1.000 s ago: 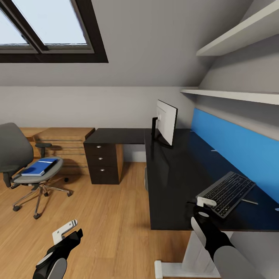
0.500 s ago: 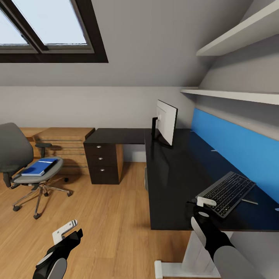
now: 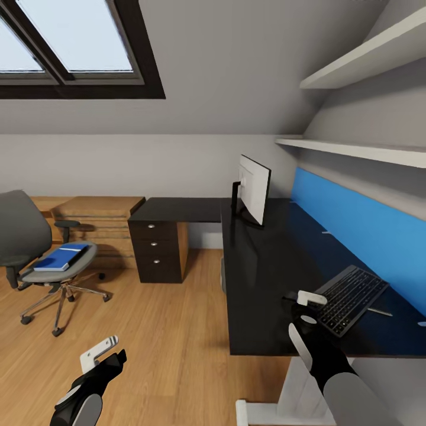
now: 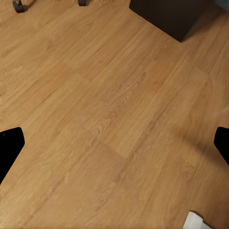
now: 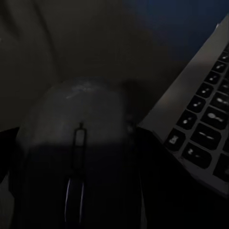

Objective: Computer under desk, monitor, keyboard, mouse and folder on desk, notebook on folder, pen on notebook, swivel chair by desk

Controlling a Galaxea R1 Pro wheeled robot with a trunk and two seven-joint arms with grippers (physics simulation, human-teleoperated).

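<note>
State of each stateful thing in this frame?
left gripper: open, empty, over the floor
right gripper: on the mouse, grip unclear
keyboard: flat on desk
monitor: upright on desk
folder: on swivel chair seat
drawers: closed

Attic bedroom workspace: sloped ceiling with skylight (image 3: 71, 41), L-shaped desk (image 3: 266, 266), monitor (image 3: 253, 188), swivel chair (image 3: 35, 248), wooden dresser (image 3: 97, 222).
</note>
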